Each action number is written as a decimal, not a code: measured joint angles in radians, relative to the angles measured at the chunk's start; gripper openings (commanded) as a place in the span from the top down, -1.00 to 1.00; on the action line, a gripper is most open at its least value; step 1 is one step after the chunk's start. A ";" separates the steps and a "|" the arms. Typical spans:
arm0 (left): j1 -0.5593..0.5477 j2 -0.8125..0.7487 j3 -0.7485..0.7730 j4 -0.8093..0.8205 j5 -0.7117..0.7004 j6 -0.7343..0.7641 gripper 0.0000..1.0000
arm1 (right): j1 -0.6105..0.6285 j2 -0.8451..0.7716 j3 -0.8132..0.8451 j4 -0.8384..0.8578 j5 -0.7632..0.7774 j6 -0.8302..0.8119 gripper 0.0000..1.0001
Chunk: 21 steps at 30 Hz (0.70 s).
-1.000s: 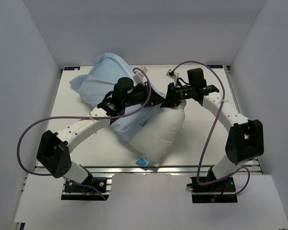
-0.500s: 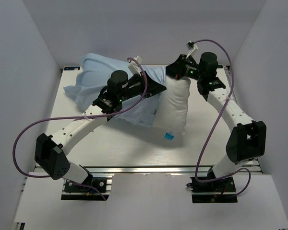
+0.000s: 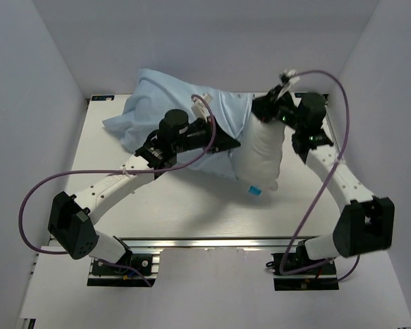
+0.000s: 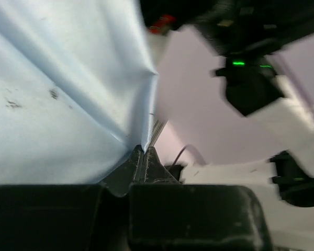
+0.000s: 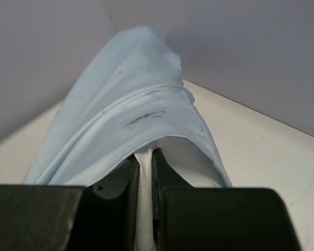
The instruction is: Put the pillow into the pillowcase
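I read the pillow (image 3: 260, 156) right of centre, held up off the table (image 3: 192, 212) and hanging down from the right gripper. The left gripper (image 4: 145, 157), jaws fully closed, pinches the pillowcase (image 3: 161, 103) edge just left of the pillow. Farther back, the right gripper (image 5: 145, 167), jaws clamped, grips the pillow's far end.

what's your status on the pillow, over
Left end effector shut on pillowcase edge. Right end effector shut on pillow. Pillow partly inside, near end bare.
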 measured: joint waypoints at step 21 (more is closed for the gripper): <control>-0.014 -0.147 0.281 -0.799 -0.227 0.312 -0.50 | 0.227 -0.408 -0.574 0.072 0.045 -0.536 1.00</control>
